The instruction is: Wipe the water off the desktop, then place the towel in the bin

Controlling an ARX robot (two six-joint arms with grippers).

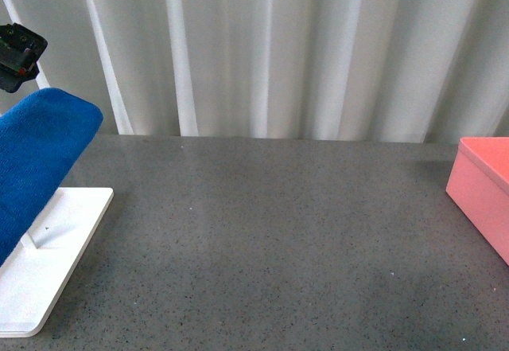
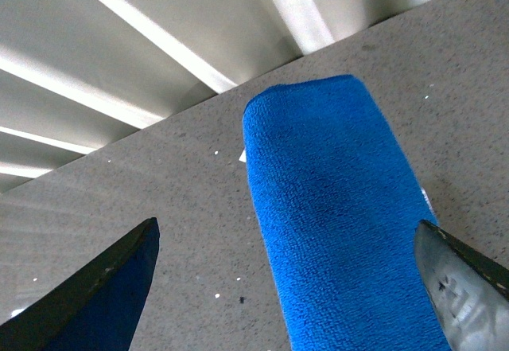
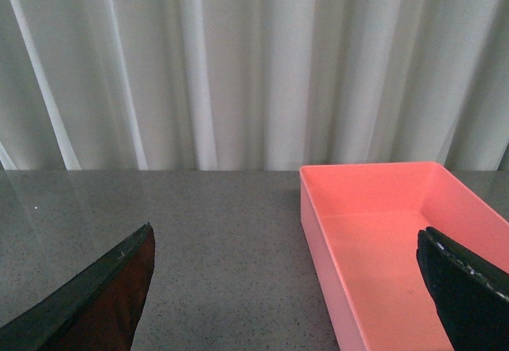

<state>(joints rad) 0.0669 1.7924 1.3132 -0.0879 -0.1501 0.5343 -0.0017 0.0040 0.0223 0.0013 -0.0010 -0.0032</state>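
Note:
The blue towel [image 1: 40, 160] hangs folded over a rack at the far left of the grey speckled desktop [image 1: 262, 239]. In the left wrist view the towel [image 2: 334, 216] lies between my left gripper's [image 2: 286, 235] open jaws, which stand wide on either side of it without touching it. A black part of the left arm [image 1: 17, 52] shows above the towel. The pink bin [image 1: 483, 192] stands at the right edge. In the right wrist view the bin [image 3: 398, 232] is empty, and my right gripper [image 3: 285, 235] is open and empty above its near left wall. I make out no water.
The rack's flat white base [image 1: 56, 247] lies under the towel at the front left. A white pleated curtain [image 1: 278, 48] hangs behind the desktop's far edge.

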